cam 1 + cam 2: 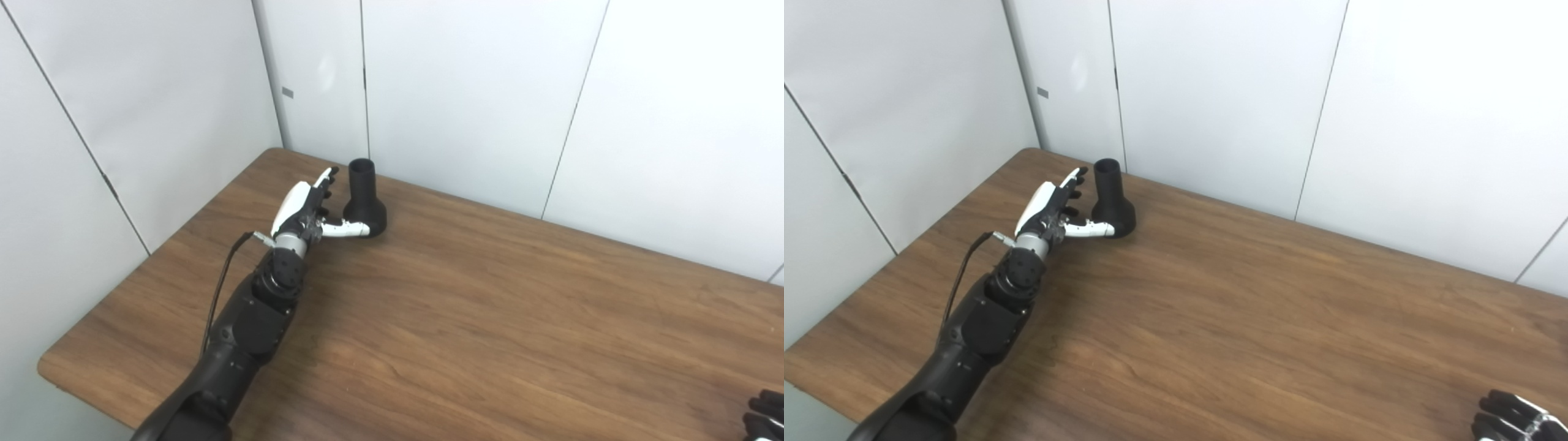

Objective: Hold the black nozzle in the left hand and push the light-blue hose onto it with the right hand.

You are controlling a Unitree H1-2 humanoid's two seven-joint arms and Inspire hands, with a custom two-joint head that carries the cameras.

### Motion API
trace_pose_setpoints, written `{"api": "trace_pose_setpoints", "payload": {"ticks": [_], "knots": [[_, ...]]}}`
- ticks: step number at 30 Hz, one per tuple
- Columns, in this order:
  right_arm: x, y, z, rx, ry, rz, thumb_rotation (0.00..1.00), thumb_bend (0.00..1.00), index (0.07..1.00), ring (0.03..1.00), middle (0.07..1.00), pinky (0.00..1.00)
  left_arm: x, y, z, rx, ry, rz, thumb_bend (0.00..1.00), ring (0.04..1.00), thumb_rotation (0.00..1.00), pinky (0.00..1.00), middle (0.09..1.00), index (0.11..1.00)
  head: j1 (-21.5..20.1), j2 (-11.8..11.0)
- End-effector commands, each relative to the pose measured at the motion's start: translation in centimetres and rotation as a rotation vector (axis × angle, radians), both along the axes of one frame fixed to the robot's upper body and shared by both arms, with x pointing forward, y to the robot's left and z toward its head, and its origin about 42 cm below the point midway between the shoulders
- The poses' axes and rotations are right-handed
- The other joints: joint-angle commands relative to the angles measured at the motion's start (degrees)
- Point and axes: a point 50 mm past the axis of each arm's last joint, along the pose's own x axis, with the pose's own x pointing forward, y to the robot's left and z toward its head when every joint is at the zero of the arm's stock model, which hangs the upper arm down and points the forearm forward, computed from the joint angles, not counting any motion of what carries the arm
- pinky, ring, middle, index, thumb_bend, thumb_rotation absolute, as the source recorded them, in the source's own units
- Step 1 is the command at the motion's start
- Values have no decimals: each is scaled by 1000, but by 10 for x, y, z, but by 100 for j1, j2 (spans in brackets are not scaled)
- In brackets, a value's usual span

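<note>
White panels behind wood counter. Nozzle upright just past left hand; fingers apart, thumb at its base. Step: reach-to-grasp. Next: close around neck. Right hand barely visible, state unclear. Hose unseen.

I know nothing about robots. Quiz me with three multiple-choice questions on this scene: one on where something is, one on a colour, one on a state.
1. Where is the nozzle standing on the table?
A. near the far left corner
B. at the front right edge
C. in the middle

2. What colour is the nozzle?
A. light blue
B. black
C. white

3. How is the left hand?
A. closed tight around the nozzle
B. open beside the nozzle
C. flat at the front edge

Answers: 1 A, it stands by the walls' corner. 2 B, it is dark all over. 3 B, fingers spread, thumb reaching at its base.
</note>
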Motion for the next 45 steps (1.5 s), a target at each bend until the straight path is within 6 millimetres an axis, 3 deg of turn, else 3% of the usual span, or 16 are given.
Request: {"api": "trace_pose_setpoints", "payload": {"ticks": [1,8,14,22,25,33,36,39,45], "knots": [[-1,-7,13,-34,-51,-14,0,190,644,663,674,576,4,8,4,34,14,-24,1000,895,209,826,918,962,-7,1],[-2,-7,13,-31,-48,-18,0,208,646,654,668,582,2,9,-3,51,32,-73,1000,896,191,840,908,949,-58,24],[-2,-6,15,-17,-44,-24,0,210,650,650,672,581,3,9,-12,34,47,-98,1000,863,210,774,906,945,-50,33],[-2,-9,15,-32,-40,-25,0,203,651,654,673,573,9,7,-23,-18,59,-108,1000,850,103,756,902,941,-12,36],[-3,-9,15,-36,-39,-23,0,197,658,660,678,579,9,7,-26,-3,64,-119,1000,836,115,738,891,927,-40,41],[-5,-7,16,-31,-37,-27,0,200,653,652,672,578,10,1,-27,90,92,-148,1000,866,115,786,875,911,-89,46],[-6,-7,15,-35,-38,-23,0,198,660,662,677,593,13,0,-29,192,114,-164,1000,875,180,816,854,894,-109,50],[-7,-7,16,-31,-38,-20,0,201,658,655,671,592,15,-4,-28,270,128,-178,1000,851,216,777,851,879,-121,56],[-8,-7,17,-39,-34,-27,0,207,666,665,681,593,19,-9,-29,306,161,-173,1000,829,186,765,824,853,-140,57]]}}
